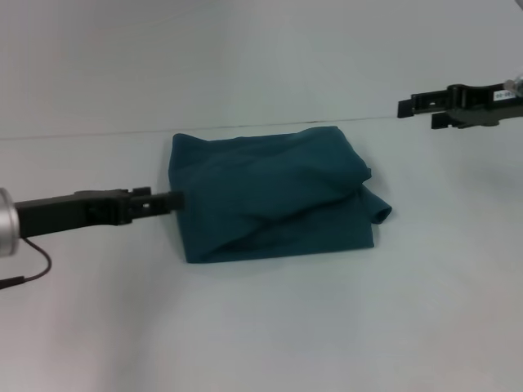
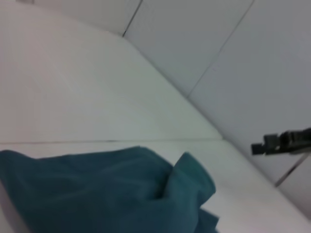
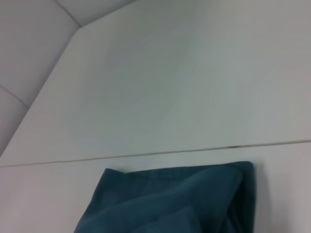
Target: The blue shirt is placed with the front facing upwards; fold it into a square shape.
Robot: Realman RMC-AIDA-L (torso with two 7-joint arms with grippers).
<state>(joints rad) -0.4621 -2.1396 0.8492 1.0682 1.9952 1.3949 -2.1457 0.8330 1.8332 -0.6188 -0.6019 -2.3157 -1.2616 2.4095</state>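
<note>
The white table (image 1: 261, 327) fills most of the head view, and the blue shirt (image 1: 274, 196) lies near its middle, folded into a rough, thick rectangle with only plain teal cloth showing; the upper layers are creased, and a rounded flap of fabric sticks out past the edge on the robot's right. The left arm reaches in nearly level from the robot's left, its dark forearm ending in the left gripper (image 1: 173, 198), whose tip sits right at the left edge of the folded shirt, held well above the cloth; whether its fingers are spread or pressed together cannot be told from here. The right gripper (image 1: 406, 107) hangs well apart from the shirt, raised on the robot's right toward the far side of the table, pointing inward, and its fingers cannot be read either. A thin dark cable (image 1: 33, 265) hangs in a loop beneath the left arm. The far seam (image 1: 82, 136) of the table runs behind the shirt.
</note>
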